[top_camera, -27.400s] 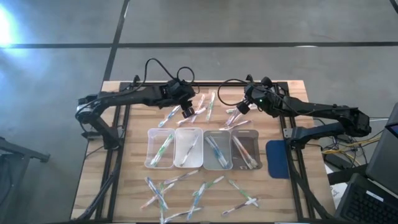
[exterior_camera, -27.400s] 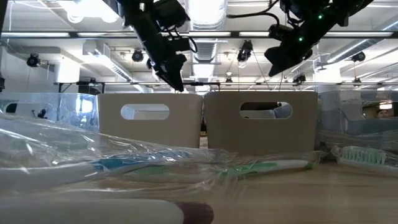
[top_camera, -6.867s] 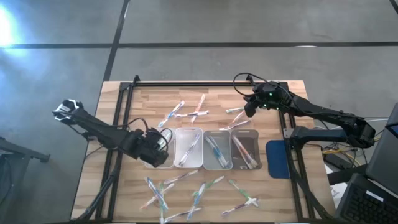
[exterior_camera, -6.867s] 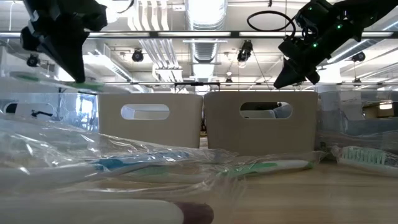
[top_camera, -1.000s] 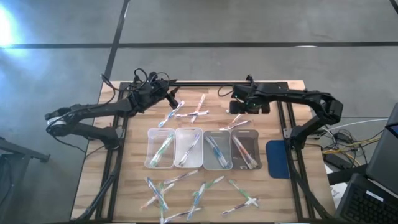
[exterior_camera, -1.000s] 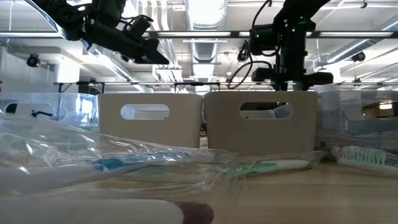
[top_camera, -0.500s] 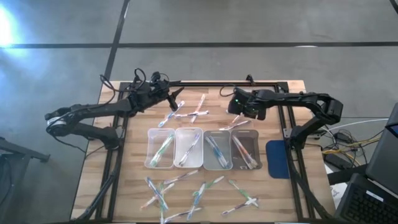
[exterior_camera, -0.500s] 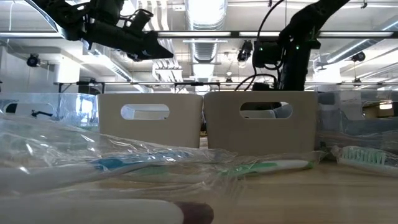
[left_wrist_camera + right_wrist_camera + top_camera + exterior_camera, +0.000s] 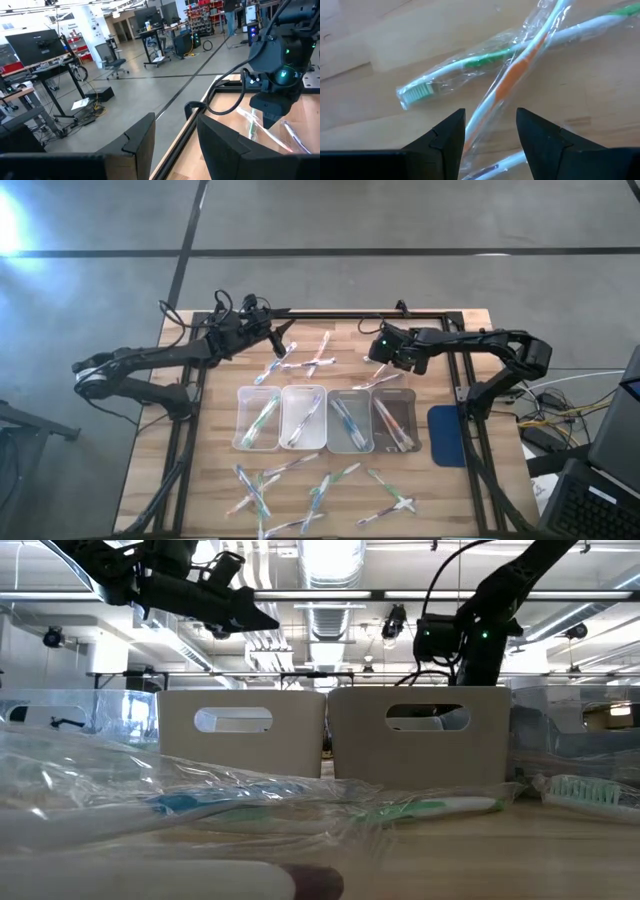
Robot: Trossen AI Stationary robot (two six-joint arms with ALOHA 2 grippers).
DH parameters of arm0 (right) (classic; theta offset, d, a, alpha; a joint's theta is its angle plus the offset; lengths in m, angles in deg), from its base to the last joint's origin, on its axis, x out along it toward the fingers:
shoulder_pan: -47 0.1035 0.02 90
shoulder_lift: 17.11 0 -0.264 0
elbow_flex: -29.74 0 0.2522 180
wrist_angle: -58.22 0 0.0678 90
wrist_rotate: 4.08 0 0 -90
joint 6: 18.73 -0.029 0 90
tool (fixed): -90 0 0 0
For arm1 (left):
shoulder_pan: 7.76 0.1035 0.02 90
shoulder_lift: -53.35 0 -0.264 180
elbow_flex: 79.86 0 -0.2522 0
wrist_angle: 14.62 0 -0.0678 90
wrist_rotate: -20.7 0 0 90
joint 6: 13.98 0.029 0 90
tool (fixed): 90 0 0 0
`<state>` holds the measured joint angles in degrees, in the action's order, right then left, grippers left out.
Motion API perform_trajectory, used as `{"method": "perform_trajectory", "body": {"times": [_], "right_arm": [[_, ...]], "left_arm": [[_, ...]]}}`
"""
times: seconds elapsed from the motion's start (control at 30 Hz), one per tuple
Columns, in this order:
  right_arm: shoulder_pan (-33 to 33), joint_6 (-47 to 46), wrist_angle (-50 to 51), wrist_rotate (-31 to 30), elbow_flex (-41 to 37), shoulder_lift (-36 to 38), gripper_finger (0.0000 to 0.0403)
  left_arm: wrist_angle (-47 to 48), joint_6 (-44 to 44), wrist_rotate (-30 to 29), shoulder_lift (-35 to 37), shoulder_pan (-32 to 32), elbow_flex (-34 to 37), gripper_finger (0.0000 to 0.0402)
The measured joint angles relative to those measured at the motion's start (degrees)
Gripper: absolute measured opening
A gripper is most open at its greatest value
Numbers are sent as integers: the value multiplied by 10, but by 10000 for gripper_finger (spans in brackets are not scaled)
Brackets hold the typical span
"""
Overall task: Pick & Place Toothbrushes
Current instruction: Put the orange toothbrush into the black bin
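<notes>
Wrapped toothbrushes lie loose on the wooden table in a far group (image 9: 303, 360) and a near group (image 9: 320, 490). More lie in the four trays (image 9: 326, 442) mid-table. My right gripper (image 9: 490, 145) points steeply down, open, low over two crossed toothbrushes at the far right. Its fingers stand on either side of the orange-handled one (image 9: 512, 75), which lies over a green-handled one (image 9: 470, 62). I cannot tell whether it touches them. My left gripper (image 9: 287, 330) hangs level and open above the far left of the table, with nothing between its fingers (image 9: 142, 137).
A dark blue pad (image 9: 447, 435) lies at the table's right edge beside the trays. A black frame rail (image 9: 330, 313) runs along the far edge. In the low view the trays (image 9: 330, 735) hide my right gripper's fingertips, and wrapped toothbrushes (image 9: 420, 808) lie close in front.
My right gripper has come down toward the crossed toothbrushes at the far right, rolling its wrist as it sank. My left gripper has risen and tipped its fingers up to level.
</notes>
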<state>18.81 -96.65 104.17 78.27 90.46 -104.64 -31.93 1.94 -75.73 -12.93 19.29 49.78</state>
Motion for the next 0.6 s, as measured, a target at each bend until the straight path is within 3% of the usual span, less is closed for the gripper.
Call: {"method": "perform_trajectory", "body": {"times": [0.33, 0.6], "right_arm": [[-2, 1, -46, -3, -19, -40, 179], [-6, 29, -24, -2, 13, -81, 173]], "left_arm": [[0, 0, 0, 0, 0, 0, 151], [1, 0, 0, 0, 0, 0, 151]]}}
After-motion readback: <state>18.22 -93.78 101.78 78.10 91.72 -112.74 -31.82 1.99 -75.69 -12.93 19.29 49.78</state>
